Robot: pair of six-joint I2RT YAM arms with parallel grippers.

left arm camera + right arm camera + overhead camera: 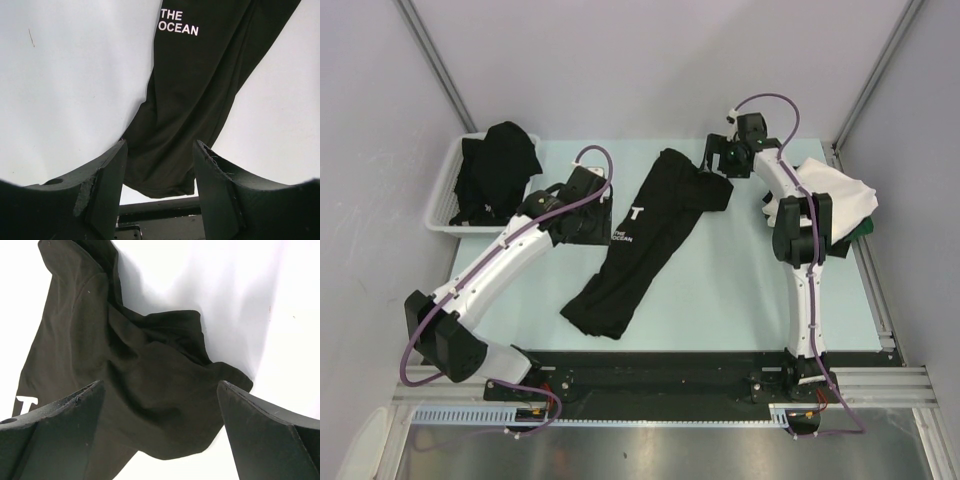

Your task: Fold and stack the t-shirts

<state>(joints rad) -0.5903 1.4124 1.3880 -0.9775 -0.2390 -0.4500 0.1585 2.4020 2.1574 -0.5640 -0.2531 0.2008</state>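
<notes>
The black cotton t-shirt with white block lettering (645, 245) lies as a rumpled diagonal strip on the pale worktop (740, 300). The left fingers (107, 185) and the right fingers (60, 430) are released and empty. Grabbing the bunched top risks pinching several layers, which would skew the fold.

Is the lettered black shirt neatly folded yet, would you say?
Not neatly: the lettered black shirt lies as a long, rumpled strip.

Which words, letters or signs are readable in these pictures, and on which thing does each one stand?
"THE OCEAN": white block letters on the black t-shirt, clear in the left wrist view.
"T": one large white letter near those words, same shirt; more letters may be hidden by folds.
Nothing else readable.
</notes>
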